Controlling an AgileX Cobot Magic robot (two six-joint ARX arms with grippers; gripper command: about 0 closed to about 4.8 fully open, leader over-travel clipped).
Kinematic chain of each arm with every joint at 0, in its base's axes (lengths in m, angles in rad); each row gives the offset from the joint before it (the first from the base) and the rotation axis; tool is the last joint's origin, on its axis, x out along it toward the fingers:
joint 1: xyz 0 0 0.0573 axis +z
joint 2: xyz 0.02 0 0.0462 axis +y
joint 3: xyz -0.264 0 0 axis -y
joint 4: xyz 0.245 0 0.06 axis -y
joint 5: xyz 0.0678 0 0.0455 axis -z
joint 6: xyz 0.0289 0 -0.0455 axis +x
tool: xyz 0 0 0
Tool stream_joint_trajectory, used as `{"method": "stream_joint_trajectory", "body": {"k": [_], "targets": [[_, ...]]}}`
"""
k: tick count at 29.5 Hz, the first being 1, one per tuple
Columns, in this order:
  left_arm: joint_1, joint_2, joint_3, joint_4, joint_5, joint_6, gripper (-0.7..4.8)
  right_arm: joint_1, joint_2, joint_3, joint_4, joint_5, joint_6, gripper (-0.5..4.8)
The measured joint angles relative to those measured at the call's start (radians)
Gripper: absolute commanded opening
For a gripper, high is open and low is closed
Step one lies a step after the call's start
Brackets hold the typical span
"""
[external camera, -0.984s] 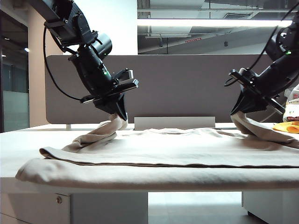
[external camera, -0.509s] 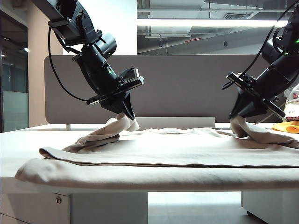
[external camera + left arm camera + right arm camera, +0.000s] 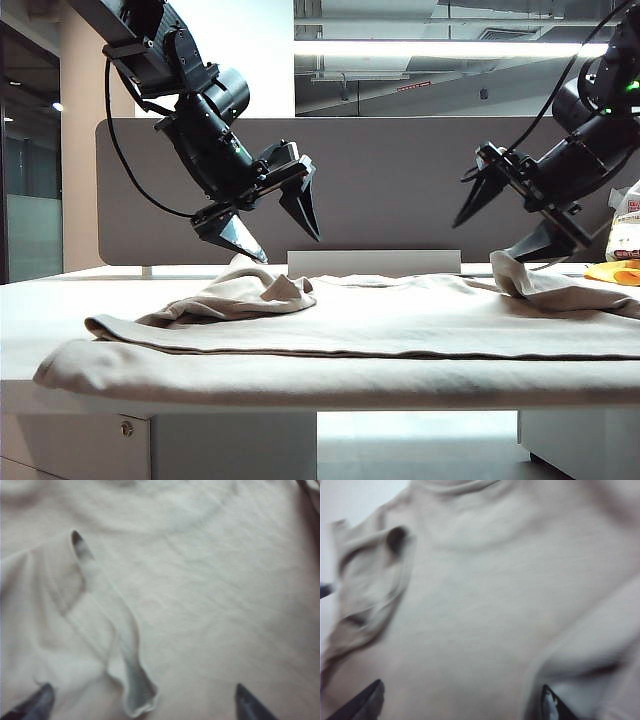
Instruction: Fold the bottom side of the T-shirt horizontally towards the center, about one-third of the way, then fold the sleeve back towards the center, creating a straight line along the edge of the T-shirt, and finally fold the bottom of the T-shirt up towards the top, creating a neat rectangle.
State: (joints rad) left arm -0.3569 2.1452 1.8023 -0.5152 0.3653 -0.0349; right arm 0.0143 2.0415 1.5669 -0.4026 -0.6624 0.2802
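Note:
The beige T-shirt (image 3: 380,320) lies flat across the table, its near side folded over and draped at the front edge. My left gripper (image 3: 285,243) hangs open just above the left sleeve (image 3: 250,290), which lies crumpled on the shirt body. In the left wrist view the left gripper (image 3: 142,707) has its fingertips wide apart over the loose sleeve hem (image 3: 100,610). My right gripper (image 3: 487,242) is open above the right sleeve (image 3: 540,285), its lower finger close to the bunched cloth. The right wrist view shows the right gripper (image 3: 460,705) holding nothing over plain fabric (image 3: 485,595).
A grey partition (image 3: 400,180) stands behind the table (image 3: 30,300). A low white box (image 3: 373,263) sits behind the shirt. At the far right lie a small yellow item (image 3: 615,272) and a white bag (image 3: 628,225).
Both grippers have opened and let go of the sleeves. The left sleeve has dropped onto the shirt body, and the right sleeve still stands up in a bunch.

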Motion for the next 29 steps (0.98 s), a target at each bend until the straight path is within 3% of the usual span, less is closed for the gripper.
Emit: {"method": "stream_joint_trajectory", "body": {"k": [5,10,17,23,24,25,28,29], "targets": [[0.006,0.000,0.000,-0.032,-0.009,-0.003,4.79,0.015,-0.014,0.003,-0.025,0.227,-0.014,3.57],[0.002,0.000,0.000,-0.043,-0.010,-0.003,4.79,0.068,-0.014,0.002,-0.097,0.361,-0.119,3.57],[0.007,0.000,0.000,-0.055,-0.055,0.013,4.79,0.097,-0.035,0.001,-0.088,0.487,-0.151,3.56],[0.003,0.000,0.000,-0.073,-0.055,0.017,4.79,0.161,-0.119,0.002,0.004,0.514,-0.182,3.54],[0.003,0.000,0.000,-0.074,-0.055,0.017,4.57,0.172,-0.132,0.002,0.011,0.528,-0.196,3.50],[0.003,0.000,0.000,-0.077,-0.055,0.018,4.23,0.185,-0.147,0.003,0.013,0.557,-0.211,3.29],[0.008,0.000,-0.001,-0.112,-0.068,0.020,3.30,0.198,-0.171,0.005,-0.008,0.588,-0.221,1.65],[0.012,-0.001,-0.001,-0.127,-0.069,0.024,3.15,0.196,-0.173,0.006,-0.021,0.587,-0.222,1.45]]}}
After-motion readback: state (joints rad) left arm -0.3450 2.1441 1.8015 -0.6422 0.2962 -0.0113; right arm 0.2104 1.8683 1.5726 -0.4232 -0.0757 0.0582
